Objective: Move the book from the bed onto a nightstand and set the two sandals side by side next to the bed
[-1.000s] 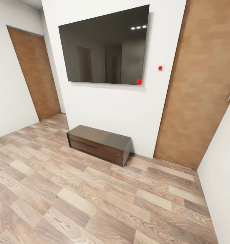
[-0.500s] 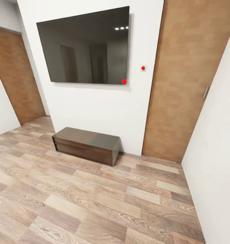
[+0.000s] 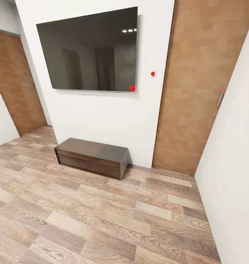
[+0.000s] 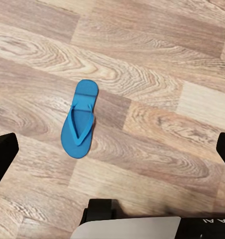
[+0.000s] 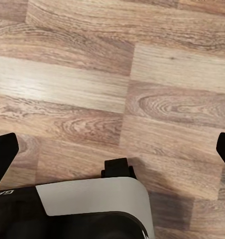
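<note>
Blue sandal lies alone on the plank floor, not yet paired; left fingers and right fingers spread wide, empty; nearly everything remains, I judge.

Dark wall-mounted screen above low wooden cabinet; brown doors either side
</note>
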Available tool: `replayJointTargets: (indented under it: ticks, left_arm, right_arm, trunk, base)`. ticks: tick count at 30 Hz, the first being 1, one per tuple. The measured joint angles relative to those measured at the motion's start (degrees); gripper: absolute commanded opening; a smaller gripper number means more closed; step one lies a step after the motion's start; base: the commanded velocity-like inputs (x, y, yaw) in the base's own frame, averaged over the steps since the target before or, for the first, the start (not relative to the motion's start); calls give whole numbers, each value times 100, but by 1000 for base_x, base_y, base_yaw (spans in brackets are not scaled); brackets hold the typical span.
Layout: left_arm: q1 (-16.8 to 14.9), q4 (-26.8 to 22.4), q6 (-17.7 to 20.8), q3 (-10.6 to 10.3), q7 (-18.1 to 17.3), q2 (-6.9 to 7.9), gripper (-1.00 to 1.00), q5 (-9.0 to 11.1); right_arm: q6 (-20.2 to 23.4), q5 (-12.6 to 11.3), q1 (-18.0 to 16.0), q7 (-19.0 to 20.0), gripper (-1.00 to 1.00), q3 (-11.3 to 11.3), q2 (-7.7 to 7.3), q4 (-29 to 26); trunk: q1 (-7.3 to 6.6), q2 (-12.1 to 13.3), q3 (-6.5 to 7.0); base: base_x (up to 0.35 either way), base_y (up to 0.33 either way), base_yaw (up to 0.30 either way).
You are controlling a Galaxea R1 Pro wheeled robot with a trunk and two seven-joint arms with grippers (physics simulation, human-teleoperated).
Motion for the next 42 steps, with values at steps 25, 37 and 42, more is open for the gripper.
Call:
replayJointTargets:
  ticks: [25,37,42]
  left_arm:
    - [0,0,0,0,0,0,100,0]
    - [-15,-309,121,0,7,-5,100,-8]
    - [-241,-893,996,0,14,4,100,-8]
  right_arm:
    - [2,-49,0,0,100,-30,4,0]
    - [5,-48,0,0,100,-32,4,0]
    - [6,-48,0,0,100,-34,-1,0]
  trunk:
    - [0,0,0]
    - [0,0,0]
    - [0,0,1]
  base:
    - [0,0,0]
    - [0,0,0]
    - [0,0,0]
